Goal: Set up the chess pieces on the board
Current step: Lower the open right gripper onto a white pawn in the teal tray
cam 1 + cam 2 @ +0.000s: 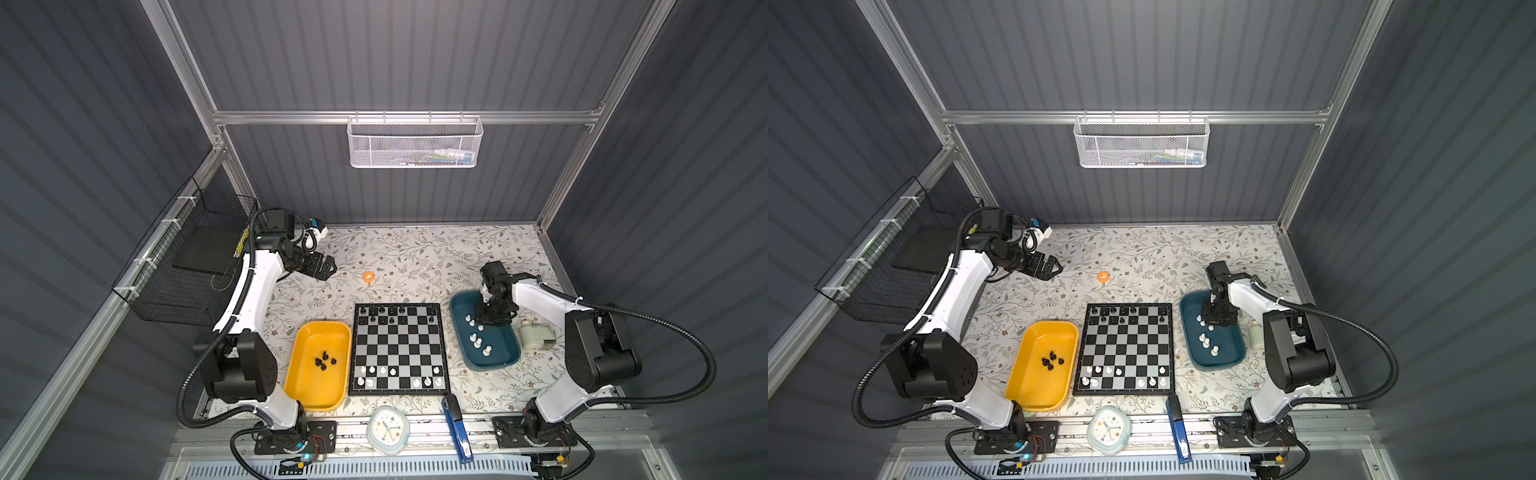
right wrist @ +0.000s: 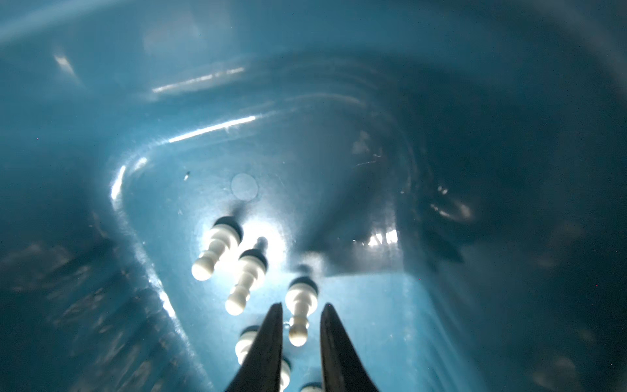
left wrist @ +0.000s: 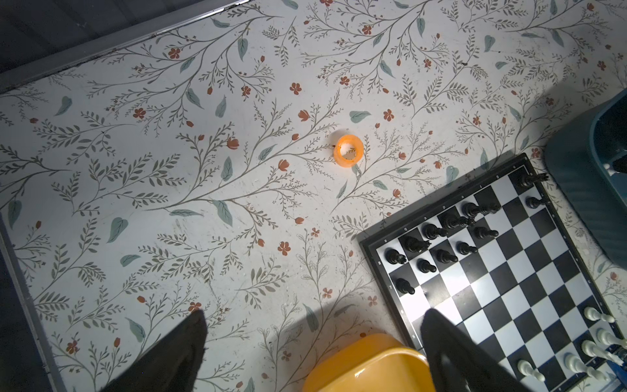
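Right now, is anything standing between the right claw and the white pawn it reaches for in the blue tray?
Nothing visible. The white pawn stands in the gap between the fingers of the right claw; the other pawns in the blue tray stand aside.

Top views evenly lit, sharp. Right wrist view soft: chess pieces point(image 2: 217, 247) blown out, glare streaks on teal tray point(image 2: 339, 85).

The teal tray point(image 2: 176, 112) is glossy moulded plastic, its walls streaked with glare; the white chess pieces point(image 2: 217, 247) in it are smooth, shiny plastic with dark bases. The board point(image 3: 529, 271) has a satiny sheen on its pale checks; the black chess pieces point(image 3: 414, 243) are glossy; the yellow tray point(image 3: 366, 366) is shiny plastic; the table covering point(image 3: 169, 203) is matt, floral-printed and faintly scuffed; the orange ring point(image 3: 348, 151) looks translucent.
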Robot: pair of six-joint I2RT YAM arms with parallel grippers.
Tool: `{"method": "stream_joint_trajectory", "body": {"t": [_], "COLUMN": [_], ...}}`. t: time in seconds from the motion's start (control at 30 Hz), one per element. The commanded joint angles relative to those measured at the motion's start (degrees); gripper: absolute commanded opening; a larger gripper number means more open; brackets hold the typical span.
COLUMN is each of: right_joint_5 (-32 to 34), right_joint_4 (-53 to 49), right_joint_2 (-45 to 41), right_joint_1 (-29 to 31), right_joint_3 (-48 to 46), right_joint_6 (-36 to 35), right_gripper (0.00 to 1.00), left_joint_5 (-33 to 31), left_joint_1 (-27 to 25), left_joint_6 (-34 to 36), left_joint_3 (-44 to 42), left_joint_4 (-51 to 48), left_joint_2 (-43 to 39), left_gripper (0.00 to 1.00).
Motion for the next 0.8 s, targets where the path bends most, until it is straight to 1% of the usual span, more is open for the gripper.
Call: {"method": "stream_joint_trajectory", "body": {"t": [0.0,0.27,0.6,0.77], "right_joint_5": [0.22,0.0,-0.61,-0.28], "right_joint_4": [-1.07,-1.17,-0.53,-0.56], "right_joint_2": [0.53,1.19,2.27,2.13], "right_joint_1": [-0.07,0.02,0.08,0.08], "right_joint_3": [0.72,0.58,0.89,0.56], "right_joint_6": [-0.38,-0.47,-0.64,-0.64], "right_gripper": [0.24,0.24,0.21,0.22], "left_joint_5": [1.24,1.33,1.51,1.46], "left_joint_1": [-0.19,-0.22,-0.17,-0.17], "left_joint_6": [-0.39,-0.55,-0.29,-0.29], "left_joint_3": [0.56,0.36,0.45,-0.13], "left_joint_4": [-1.75,-1.57,-1.58,-1.44], "left_joint_2": [-0.33,-0.25,-0.2,-0.46], "left_gripper": [1.0,1.0,1.0,1.0]}}
